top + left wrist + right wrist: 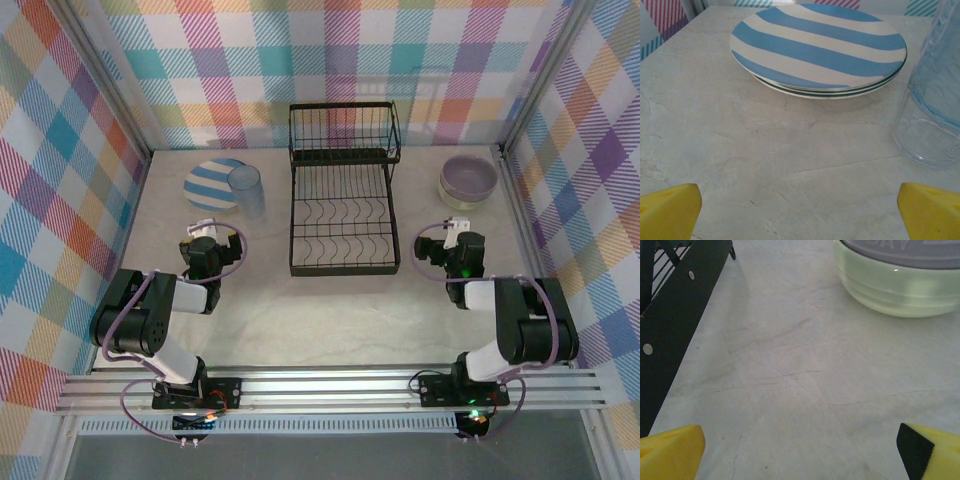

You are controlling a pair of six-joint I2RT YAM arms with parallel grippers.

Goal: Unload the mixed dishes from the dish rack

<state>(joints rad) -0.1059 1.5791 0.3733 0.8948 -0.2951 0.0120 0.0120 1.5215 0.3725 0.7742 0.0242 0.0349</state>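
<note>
- On the left side of the pale marbled table [300,320], the left gripper [205,232] hangs low over the bare surface, pointing towards the back wall. In its wrist view the left gripper [800,212] is spread wide, with one yellow fingertip [670,210] in each bottom corner and nothing between them.
- Just beyond it lies a round plate striped blue and white [212,183], flat on the table. The left wrist view shows this plate [817,47] stacked on a second plate, of which little more than the rim is visible.
- Beside the plates on their right stands a translucent grey-blue tumbler [246,190], upright; from above, it overlaps the plate's edge. Its clear base [927,135] rests on the table.
- At the middle sits the black wire dish rack [344,225], with its taller basket section at the far end.
- Right of the rack, near the back corner, a lavender bowl [468,178] is nested inside a pale green bowl [895,290].
- Nearer the base rail, the right gripper [459,228] points at those bowls. In its wrist view the right gripper [800,452] is likewise spread apart over bare table and grips nothing. The rack's dark side [670,315] lies to its left.
</note>
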